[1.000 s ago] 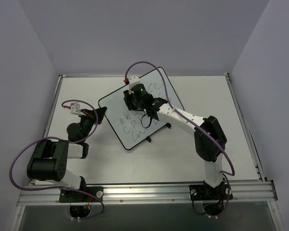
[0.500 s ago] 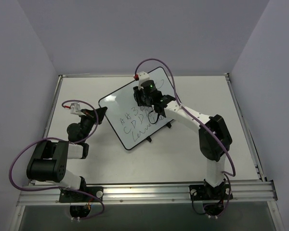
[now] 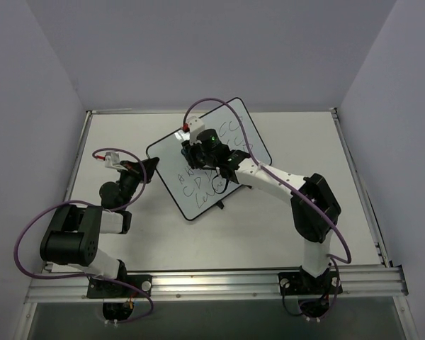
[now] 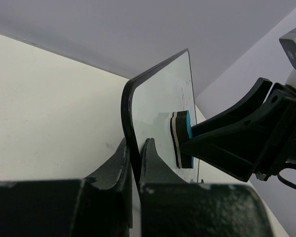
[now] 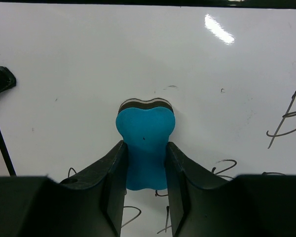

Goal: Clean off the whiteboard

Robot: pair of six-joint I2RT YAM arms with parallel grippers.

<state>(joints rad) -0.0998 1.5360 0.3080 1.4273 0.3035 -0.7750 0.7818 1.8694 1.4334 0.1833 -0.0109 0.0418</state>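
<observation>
The white table (image 3: 304, 134) carries the whiteboard (image 3: 163, 157) near its middle, turned askew and tilted up, with black handwriting across its lower half. The left gripper (image 4: 135, 148) has its jaws pinched tight on the board's left edge. The right gripper (image 5: 145, 148) is clamped on a small blue eraser (image 5: 145, 123), which is pressed flat against the board's upper-left part.

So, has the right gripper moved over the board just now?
Yes. The right gripper slid back left along the whiteboard, away from its far corner.
</observation>
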